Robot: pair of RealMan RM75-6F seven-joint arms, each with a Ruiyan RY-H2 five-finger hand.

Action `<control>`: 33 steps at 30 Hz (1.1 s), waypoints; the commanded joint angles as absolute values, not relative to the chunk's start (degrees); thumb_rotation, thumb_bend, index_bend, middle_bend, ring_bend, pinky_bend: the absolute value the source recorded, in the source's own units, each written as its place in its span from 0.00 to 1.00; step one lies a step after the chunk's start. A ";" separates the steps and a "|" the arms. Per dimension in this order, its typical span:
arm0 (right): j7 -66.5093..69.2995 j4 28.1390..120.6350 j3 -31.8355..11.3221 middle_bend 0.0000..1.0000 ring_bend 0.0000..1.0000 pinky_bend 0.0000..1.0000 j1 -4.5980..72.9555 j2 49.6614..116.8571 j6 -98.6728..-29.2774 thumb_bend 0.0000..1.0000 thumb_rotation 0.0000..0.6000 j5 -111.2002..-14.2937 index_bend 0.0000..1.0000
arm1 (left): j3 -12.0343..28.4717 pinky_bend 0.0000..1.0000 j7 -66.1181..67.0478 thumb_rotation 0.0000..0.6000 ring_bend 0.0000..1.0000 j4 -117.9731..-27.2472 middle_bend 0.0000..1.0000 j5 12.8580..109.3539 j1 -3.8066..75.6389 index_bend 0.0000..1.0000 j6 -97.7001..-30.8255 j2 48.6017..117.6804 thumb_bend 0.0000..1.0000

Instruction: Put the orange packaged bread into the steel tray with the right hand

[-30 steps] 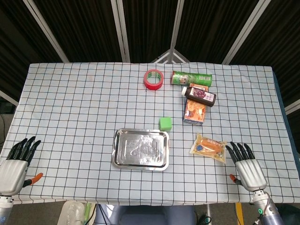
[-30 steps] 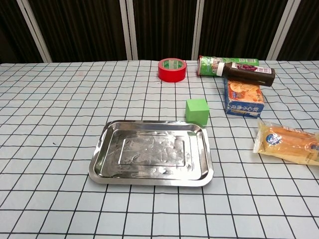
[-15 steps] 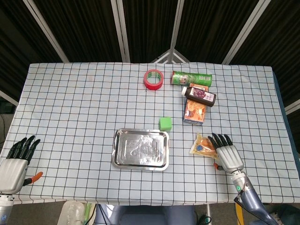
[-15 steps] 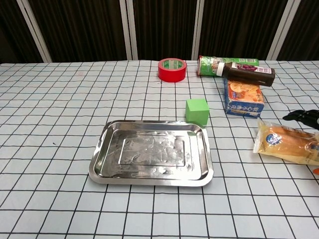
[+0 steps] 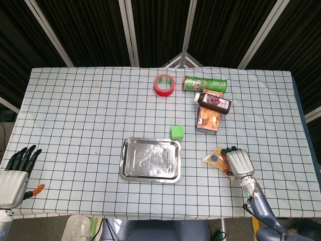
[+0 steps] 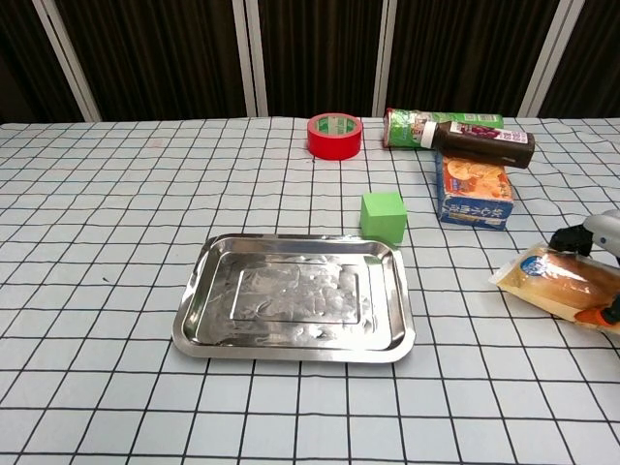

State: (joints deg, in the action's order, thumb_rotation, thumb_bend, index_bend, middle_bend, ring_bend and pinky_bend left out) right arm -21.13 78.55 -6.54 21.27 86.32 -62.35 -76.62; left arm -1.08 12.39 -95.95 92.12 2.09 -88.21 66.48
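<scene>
The orange packaged bread (image 5: 215, 158) (image 6: 557, 279) lies right of the steel tray (image 5: 150, 160) (image 6: 295, 295), which has nothing in it. My right hand (image 5: 238, 162) (image 6: 593, 235) lies over the bread's right end. Its fingers curl over the far edge and the thumb comes in at the near edge, so it grips the package. The package's left end sticks out towards the tray and looks slightly tilted. My left hand (image 5: 15, 170) hovers above the table's front left corner with its fingers spread and nothing in it; the chest view does not show it.
A green cube (image 5: 176, 132) (image 6: 383, 215) stands just behind the tray's right corner. Further back are an orange box (image 5: 208, 120), a dark bottle (image 5: 214, 102), a green chips can (image 5: 204, 84) and a red tape roll (image 5: 164, 84).
My right hand has moved left from the table's front right onto the bread and closed around it. The package has shifted and tilted a little. The left hand has stayed put.
</scene>
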 commanded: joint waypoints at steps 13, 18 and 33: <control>-32.35 91.51 -7.21 0.52 0.40 0.59 24.31 85.44 -64.50 0.31 1.00 -77.90 0.52 | -1.11 0.09 12.21 1.00 0.00 -96.10 0.00 92.34 2.10 0.00 -88.27 66.41 0.06; -39.70 96.50 -9.02 0.52 0.40 0.59 27.64 88.05 -62.98 0.31 1.00 -76.27 0.52 | -1.14 0.09 12.18 1.00 0.00 -96.09 0.00 92.34 2.24 0.00 -87.99 66.42 0.06; -61.41 88.55 -16.74 0.52 0.40 0.59 42.31 110.05 -60.95 0.31 1.00 -56.98 0.52 | -1.04 0.09 11.73 1.00 0.00 -95.83 0.00 91.24 3.00 0.00 -86.15 66.21 0.06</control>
State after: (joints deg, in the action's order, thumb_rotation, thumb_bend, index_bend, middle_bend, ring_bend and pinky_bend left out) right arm -58.52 91.46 -15.42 39.58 106.64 -60.62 -59.16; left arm -1.04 11.77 -95.85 91.29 2.96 -86.20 66.23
